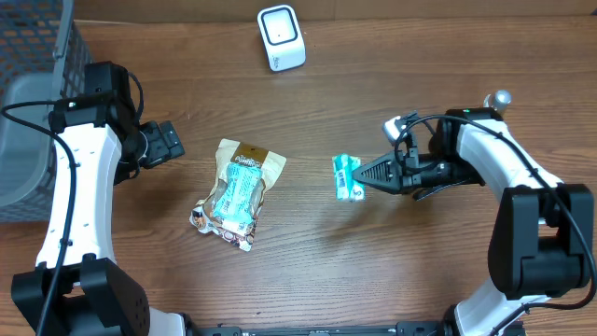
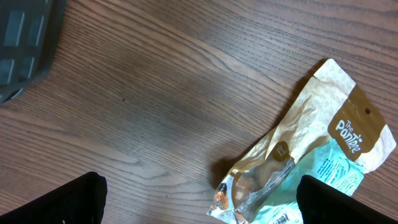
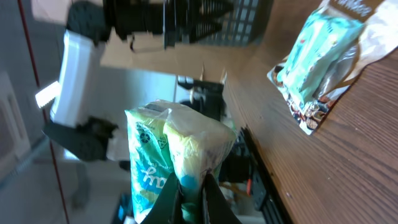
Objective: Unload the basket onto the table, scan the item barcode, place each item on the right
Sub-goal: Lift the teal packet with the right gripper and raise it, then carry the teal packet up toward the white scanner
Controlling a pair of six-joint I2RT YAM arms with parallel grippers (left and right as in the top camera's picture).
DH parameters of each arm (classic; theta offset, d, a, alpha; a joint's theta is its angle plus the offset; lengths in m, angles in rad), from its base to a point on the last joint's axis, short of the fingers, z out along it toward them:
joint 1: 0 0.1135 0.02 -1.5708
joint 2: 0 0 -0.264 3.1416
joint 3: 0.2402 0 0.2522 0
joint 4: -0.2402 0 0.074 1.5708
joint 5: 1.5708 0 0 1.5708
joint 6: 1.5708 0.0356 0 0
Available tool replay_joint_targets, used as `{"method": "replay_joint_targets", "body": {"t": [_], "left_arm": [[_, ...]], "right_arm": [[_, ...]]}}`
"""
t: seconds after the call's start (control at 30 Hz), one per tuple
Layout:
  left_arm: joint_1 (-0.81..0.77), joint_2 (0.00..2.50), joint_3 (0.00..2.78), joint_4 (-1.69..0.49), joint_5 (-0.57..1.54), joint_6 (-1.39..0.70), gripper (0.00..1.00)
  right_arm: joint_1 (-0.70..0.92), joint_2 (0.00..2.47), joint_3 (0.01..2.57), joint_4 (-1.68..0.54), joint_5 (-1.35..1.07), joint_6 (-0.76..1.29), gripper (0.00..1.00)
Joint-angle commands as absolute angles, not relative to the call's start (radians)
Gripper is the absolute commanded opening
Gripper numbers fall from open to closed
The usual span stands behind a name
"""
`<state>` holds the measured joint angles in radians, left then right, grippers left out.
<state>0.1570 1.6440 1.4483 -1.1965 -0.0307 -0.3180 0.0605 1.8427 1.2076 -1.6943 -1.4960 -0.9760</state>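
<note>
My right gripper (image 1: pixel 362 177) is shut on a small teal and white packet (image 1: pixel 346 177), holding it above the table right of centre. In the right wrist view the packet (image 3: pixel 177 152) stands upright, pinched at its lower edge between the gripper's (image 3: pixel 191 198) dark fingers. A white barcode scanner (image 1: pixel 281 37) stands at the far edge of the table. A tan and teal snack pouch (image 1: pixel 240 193) lies flat at the centre left. My left gripper (image 1: pixel 166 143) hangs open to the left of that pouch (image 2: pixel 311 162), nothing between its fingers (image 2: pixel 65 202).
A grey plastic basket (image 1: pixel 37 112) sits at the far left edge, partly under the left arm. Bare wooden table (image 1: pixel 420 271) spreads between the pouch and the front edge.
</note>
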Motion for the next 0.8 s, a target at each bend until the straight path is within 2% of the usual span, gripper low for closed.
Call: {"method": "replay_joint_targets", "body": {"t": [0.0, 0.2, 0.77], "left_arm": [[0.157, 1.647, 1.453, -1.196, -0.033, -0.318, 0.99], [0.157, 1.647, 1.453, -1.196, -0.033, -0.318, 1.0], [0.157, 1.647, 1.453, -1.196, -0.033, -0.318, 1.0]], "right_arm": [[0.108, 1.798, 1.21, -1.696, -1.512, -1.098, 0.04], [0.165, 1.795, 1.21, -1.696, -1.562, -1.095, 0.04], [0.138, 1.578, 1.227, -1.696, -1.57, -0.766, 0.04]]}}
